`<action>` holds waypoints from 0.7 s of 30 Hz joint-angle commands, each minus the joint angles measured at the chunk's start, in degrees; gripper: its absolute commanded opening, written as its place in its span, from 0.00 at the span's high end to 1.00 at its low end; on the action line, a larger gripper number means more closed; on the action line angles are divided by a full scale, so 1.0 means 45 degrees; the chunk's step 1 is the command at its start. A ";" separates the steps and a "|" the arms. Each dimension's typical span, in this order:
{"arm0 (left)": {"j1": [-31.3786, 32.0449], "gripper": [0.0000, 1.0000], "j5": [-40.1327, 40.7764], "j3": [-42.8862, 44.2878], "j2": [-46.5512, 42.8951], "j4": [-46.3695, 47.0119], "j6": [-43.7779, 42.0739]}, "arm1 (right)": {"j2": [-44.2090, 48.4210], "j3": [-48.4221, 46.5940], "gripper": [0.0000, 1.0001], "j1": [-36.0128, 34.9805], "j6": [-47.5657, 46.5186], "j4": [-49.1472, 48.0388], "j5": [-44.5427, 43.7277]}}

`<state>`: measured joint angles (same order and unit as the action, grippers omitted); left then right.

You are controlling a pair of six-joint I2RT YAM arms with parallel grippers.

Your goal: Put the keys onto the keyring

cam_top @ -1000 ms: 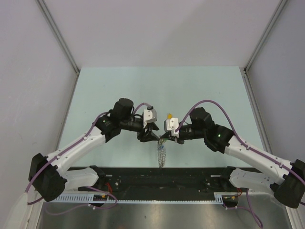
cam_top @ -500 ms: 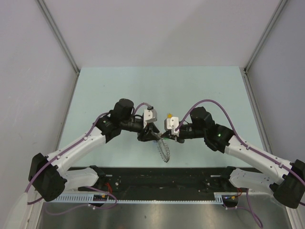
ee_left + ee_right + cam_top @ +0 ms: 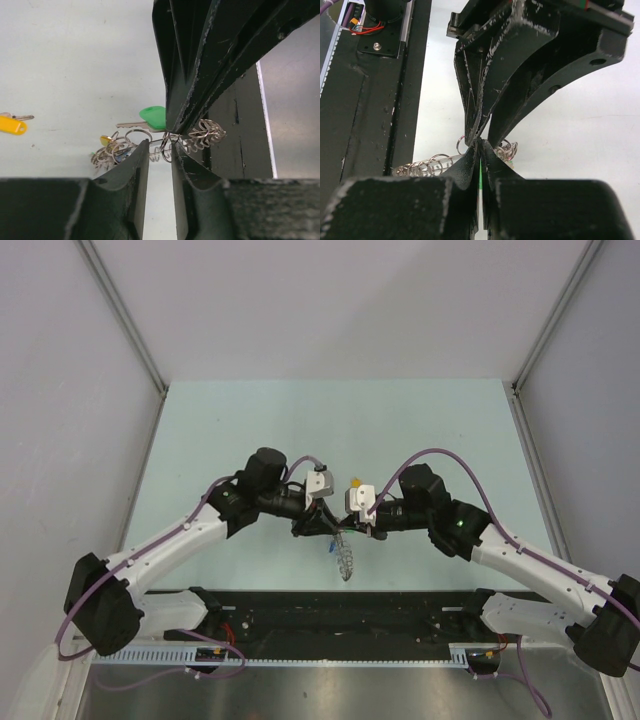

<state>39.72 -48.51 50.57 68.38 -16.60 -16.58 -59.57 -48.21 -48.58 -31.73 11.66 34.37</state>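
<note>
My right gripper (image 3: 480,150) is shut on a green-headed key (image 3: 154,116); a green sliver shows between its pads. The grey keyring (image 3: 345,558), a coil of many small loops, runs from the two grippers toward the near edge; it also shows in the left wrist view (image 3: 205,134) and the right wrist view (image 3: 422,165). My left gripper (image 3: 160,147) meets the right one tip to tip, its jaws nearly closed with a loop of the keyring between them. A yellow-orange key head (image 3: 106,140) sits among the loops. Another yellow key (image 3: 11,126) lies apart on the table.
The black rail (image 3: 340,610) at the near edge lies just under the end of the keyring and shows in the left wrist view (image 3: 235,150). The pale green table (image 3: 250,430) is walled by grey panels left, right and behind.
My left gripper has moved right and closed in on the right gripper's tips. The hanging keyring has swung and shifted slightly right. The right arm has hardly moved.
</note>
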 commanded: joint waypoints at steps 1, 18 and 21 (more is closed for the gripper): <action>0.0098 0.74 -0.0490 0.0130 0.0136 -0.0119 -0.0163 | 0.0133 -0.0538 1.00 0.0014 -0.0001 -0.0892 0.0077; 0.0098 1.00 0.0133 -0.0416 -0.0682 0.1597 0.1181 | 0.0269 -0.0538 1.00 0.0053 -0.0020 -0.0756 -0.0098; 0.0040 1.00 0.1208 -0.0962 -0.1424 0.2339 0.2041 | 0.0386 -0.0538 1.00 0.0111 -0.0020 -0.0599 -0.0352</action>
<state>39.99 -47.42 48.27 67.11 -13.19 -12.84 -59.55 -48.23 -48.45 -31.75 11.38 33.76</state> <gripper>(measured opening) 0.010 0.008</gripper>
